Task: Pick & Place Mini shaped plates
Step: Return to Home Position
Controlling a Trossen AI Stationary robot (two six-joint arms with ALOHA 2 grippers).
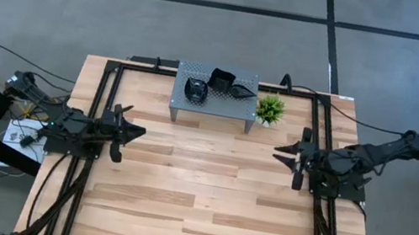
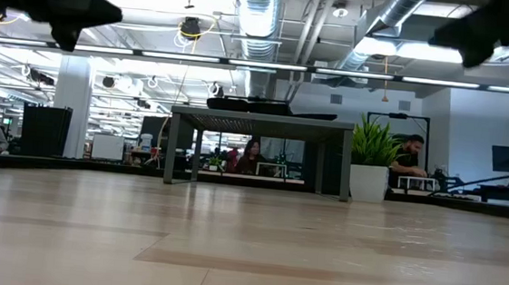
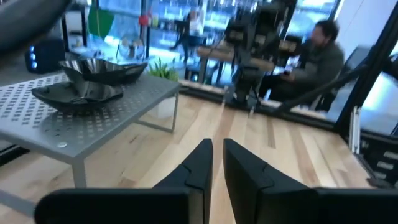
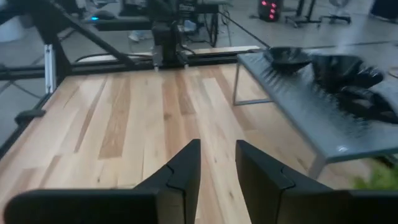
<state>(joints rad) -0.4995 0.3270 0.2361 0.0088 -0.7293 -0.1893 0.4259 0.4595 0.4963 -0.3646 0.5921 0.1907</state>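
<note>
Three glossy black mini plates rest on top of a grey perforated stand (image 1: 213, 105) near the table's far edge: a rounded one (image 1: 195, 90), one behind it (image 1: 221, 78) and a pointed one (image 1: 241, 92). They also show in the left wrist view as plates (image 3: 93, 71) and in the right wrist view as plates (image 4: 339, 68). My left gripper (image 1: 137, 132) hovers at the table's left side, its fingers (image 3: 202, 168) almost together. My right gripper (image 1: 279, 152) hovers at the right side, its fingers (image 4: 186, 171) a narrow gap apart. Both point at the table's middle and hold nothing.
A small green potted plant (image 1: 270, 108) stands beside the stand's right end. A black frame (image 1: 111, 67) borders the table on the left, right and far sides. Bare wooden tabletop (image 1: 197, 192) lies between the arms and toward the near edge. People sit in the room behind (image 2: 408, 159).
</note>
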